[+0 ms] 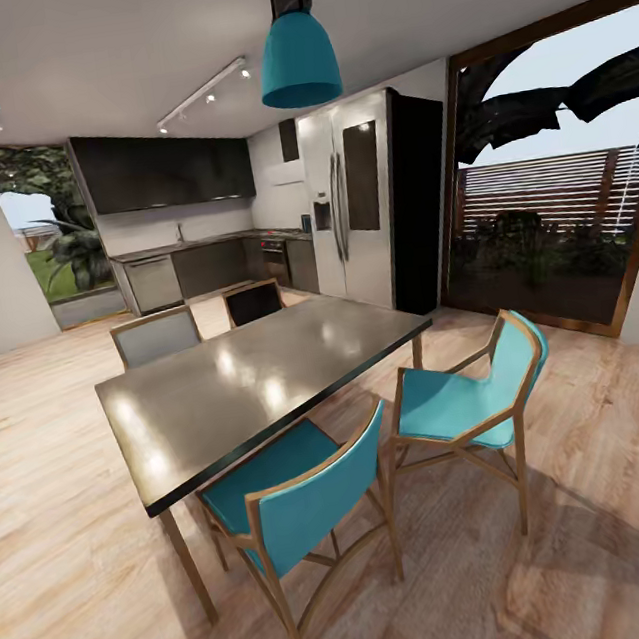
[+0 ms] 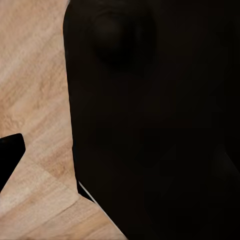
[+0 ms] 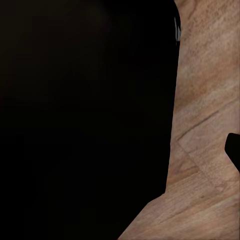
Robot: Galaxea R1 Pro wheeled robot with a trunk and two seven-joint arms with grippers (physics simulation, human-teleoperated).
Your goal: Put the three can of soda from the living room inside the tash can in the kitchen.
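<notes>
Head view looks across a dining area toward the kitchen (image 1: 206, 223), where dark grey cabinets (image 1: 163, 167) run along the far wall above a counter (image 1: 184, 247), with a steel double-door fridge (image 1: 350, 204) standing to their right. Between me and that room sits a dark, glossy dining table (image 1: 257, 378) on the pale wood floor (image 1: 56, 465). Two teal chairs (image 1: 303, 503) stand on the near side of it, one tucked partly under the edge and the other (image 1: 481, 394) turned out toward the right, while two more chairs (image 1: 155, 336) stand along the far side. A teal pendant lamp (image 1: 298, 60) hangs over the table, and a large wood-framed glass door (image 1: 553, 178) opens on greenery to the right. My left wrist view and right wrist view each show a large black shape against wood floor, so I cannot tell whether either tool is apart or together.
</notes>
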